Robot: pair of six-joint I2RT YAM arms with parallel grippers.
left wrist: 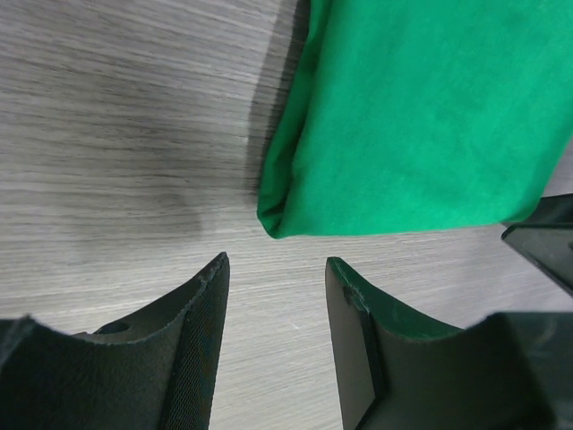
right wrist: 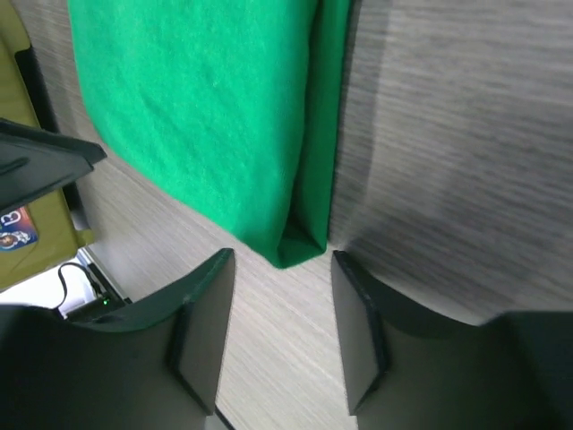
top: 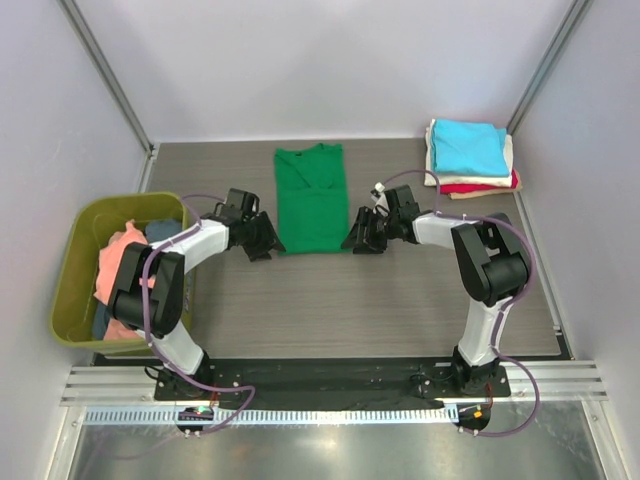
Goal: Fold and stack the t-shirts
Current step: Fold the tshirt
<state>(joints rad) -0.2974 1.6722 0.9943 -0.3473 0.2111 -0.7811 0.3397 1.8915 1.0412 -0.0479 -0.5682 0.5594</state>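
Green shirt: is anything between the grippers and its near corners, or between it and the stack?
Nothing at the corners: left gripper and right gripper, both open, face the green shirt over bare table. Toward the stack, only the right arm's cable crosses.

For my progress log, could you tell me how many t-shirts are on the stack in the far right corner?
4 show: the cyan t-shirt on top, a cream t-shirt under it, a red t-shirt below that, then a tan one; more may be hidden beneath.

Brt green tee [top: 311, 200], cyan tee [top: 468, 145], olive tub [top: 68, 285], grey woodgrain tbl [top: 400, 300].
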